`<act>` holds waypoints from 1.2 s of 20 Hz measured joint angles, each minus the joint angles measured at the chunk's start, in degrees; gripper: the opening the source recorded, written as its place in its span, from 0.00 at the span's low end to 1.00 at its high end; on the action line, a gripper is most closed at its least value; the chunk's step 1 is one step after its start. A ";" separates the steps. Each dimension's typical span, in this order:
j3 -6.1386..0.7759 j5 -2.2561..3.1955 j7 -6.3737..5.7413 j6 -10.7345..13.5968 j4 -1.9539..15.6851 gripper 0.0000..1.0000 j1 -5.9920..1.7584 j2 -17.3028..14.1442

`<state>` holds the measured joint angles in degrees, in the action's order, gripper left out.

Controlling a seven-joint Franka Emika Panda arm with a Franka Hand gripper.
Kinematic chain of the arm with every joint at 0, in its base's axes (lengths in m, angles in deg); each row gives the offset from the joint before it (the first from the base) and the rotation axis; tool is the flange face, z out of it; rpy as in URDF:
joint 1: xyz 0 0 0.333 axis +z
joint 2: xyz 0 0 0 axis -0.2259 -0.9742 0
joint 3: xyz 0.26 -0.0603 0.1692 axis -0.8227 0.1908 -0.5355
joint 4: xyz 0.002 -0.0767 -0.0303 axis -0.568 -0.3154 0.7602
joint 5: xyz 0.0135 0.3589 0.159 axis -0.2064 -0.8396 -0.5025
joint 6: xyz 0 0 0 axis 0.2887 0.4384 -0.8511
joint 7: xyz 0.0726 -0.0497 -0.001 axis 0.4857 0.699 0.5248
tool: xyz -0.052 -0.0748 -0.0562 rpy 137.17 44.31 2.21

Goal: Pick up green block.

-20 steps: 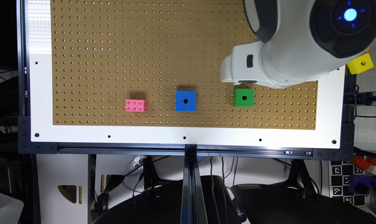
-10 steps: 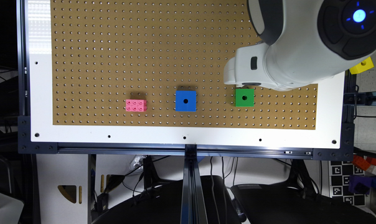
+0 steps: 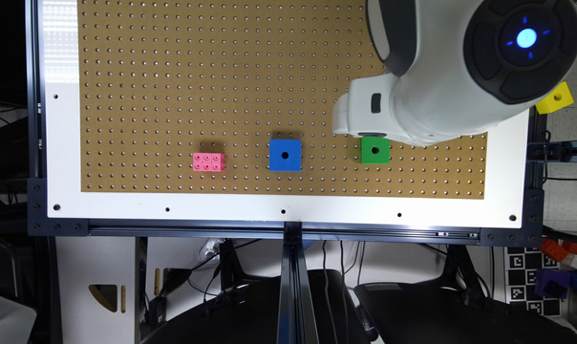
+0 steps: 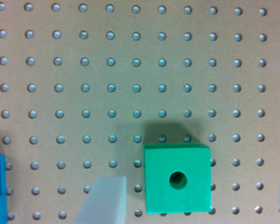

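Small bright green plastic cube w/ round dark hole in its face point(image 3: 375, 150) sits flat on the brown pegboard tabletop point(image 3: 221, 71), toward the exterior view's right; in wrist view the same green cube point(image 4: 177, 178) lies between two pale translucent fingertips point(image 4: 104, 198), nearer that one, second tip just visible at frame edge; jaws spread apart, released, gripping nothing; gap visible betw. near tip and cube, no contact. White robot arm w/ dark round cap and blue light point(image 3: 460, 71) hangs over the board's right part in exterior view; its white end part point(image 3: 360, 112) sits just above the green cube, overlapping the cube's top edge. Blue plastic cube w/ centre hole point(image 3: 285, 155) rests near the green one on the exterior view's left, well apart from contact; pink studded plastic brick point(image 3: 208, 161) further left, same row. Yellow cube w/ hole point(image 3: 554, 98) lies off the pegboard at the exterior view's right edge, partly behind the arm. White border frames the board.
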<state>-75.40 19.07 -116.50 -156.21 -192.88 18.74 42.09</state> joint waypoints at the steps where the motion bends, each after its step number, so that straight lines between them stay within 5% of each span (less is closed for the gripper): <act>1: 0.00 0.13 0.00 -0.25 0.01 1.00 -0.04 -0.66; 13: 0.07 1.18 0.00 -5.32 0.51 1.00 -0.24 -7.78; 24: -0.17 1.34 -0.03 -5.36 6.19 1.00 0.08 -12.00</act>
<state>-75.56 20.41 -116.53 -161.57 -186.70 18.82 30.08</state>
